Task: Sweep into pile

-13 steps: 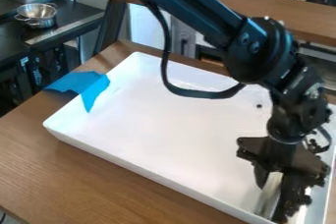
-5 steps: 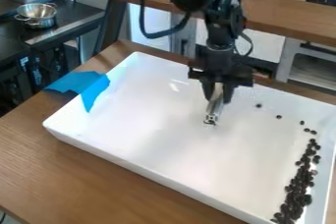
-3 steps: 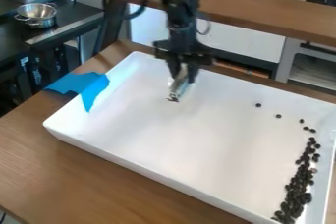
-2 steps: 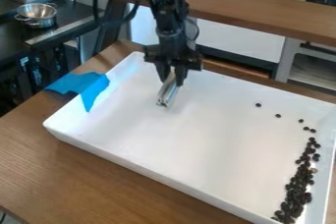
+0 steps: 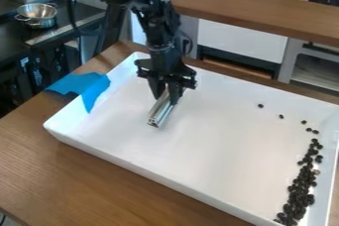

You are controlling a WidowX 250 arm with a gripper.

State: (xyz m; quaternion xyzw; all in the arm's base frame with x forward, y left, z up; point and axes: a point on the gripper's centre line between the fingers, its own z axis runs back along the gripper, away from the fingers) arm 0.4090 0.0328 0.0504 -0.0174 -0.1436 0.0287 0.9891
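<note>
Blue tape point(image 5: 84, 87), metal colander point(image 5: 37, 15)

Quantities: tray point(image 5: 198, 153), one; metal bar point(image 5: 160, 111), one. Dark beans: five loose point(image 5: 281, 116) between the tray's far edge and one elongated pile point(image 5: 303, 185) along its right edge; piled beans too dense to count.
</note>
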